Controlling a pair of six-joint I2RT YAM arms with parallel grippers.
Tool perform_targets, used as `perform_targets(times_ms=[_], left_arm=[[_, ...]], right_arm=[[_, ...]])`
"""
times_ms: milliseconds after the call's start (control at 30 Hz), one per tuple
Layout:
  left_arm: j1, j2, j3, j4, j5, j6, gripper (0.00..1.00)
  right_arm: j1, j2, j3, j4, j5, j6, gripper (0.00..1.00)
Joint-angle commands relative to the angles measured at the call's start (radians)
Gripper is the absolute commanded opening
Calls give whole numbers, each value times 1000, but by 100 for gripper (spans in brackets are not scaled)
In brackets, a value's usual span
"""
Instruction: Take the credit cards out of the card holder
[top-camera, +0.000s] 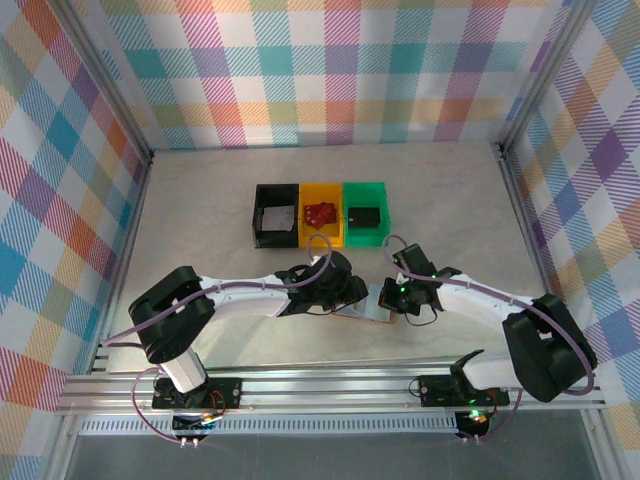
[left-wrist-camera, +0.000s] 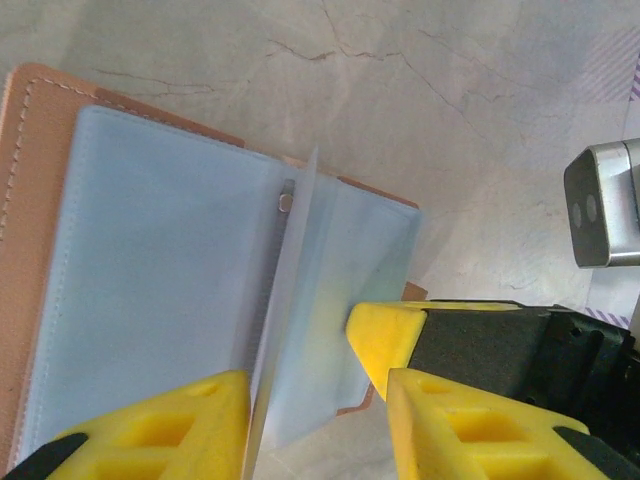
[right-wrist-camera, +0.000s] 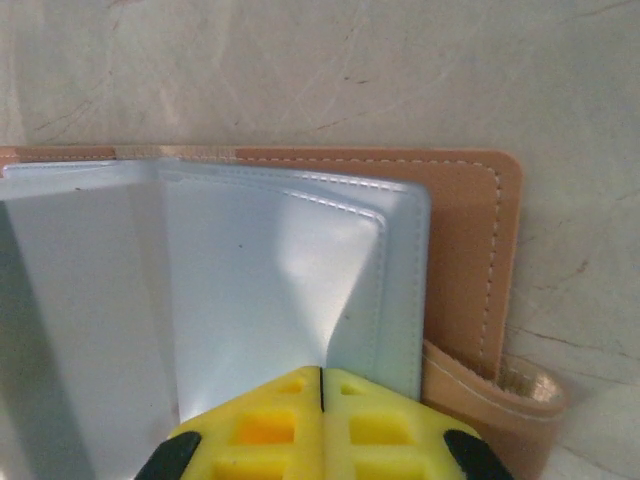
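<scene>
**Card holder pinned open, one leaf stood up for picking**

1. My left gripper (left-wrist-camera: 310, 415). The yellow jaws are apart, low over the holder's middle. They straddle a thin, pale, translucent upright sheet (left-wrist-camera: 288, 290) without pinching it. I judge they are set there so that I can close on its edge next. I cannot tell whether that sheet is one of the credit cards or a sleeve leaf.
2. Tan-brown stitched leather bifold card holder (right-wrist-camera: 470, 250). It lies spread flat on the pale marbled table (left-wrist-camera: 450, 90) between my two grippers, with its grey-blue inner panels facing up.
3. My right gripper (right-wrist-camera: 320, 390). The yellow fingers are together and hold nothing. Their tip presses on the right inner panel, I judge as a weight so the holder cannot lift or slide under a pull.
4. Black plastic bin (top-camera: 277, 215), yellow plastic bin (top-camera: 321, 215) and green plastic bin (top-camera: 365, 212). They stand in a row farther back, well apart from the holder.
</scene>
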Motion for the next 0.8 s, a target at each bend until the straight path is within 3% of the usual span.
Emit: perform_targets(times_ms=[0,767], left_arm=[[-17,-22,23,38,12,-7,42],[-17,55,53,152,72,-53,42]], right_arm=[[-6,-30,-10,-30,-3,-20,0],[-41,-185,-34,-98,26,-20,0]])
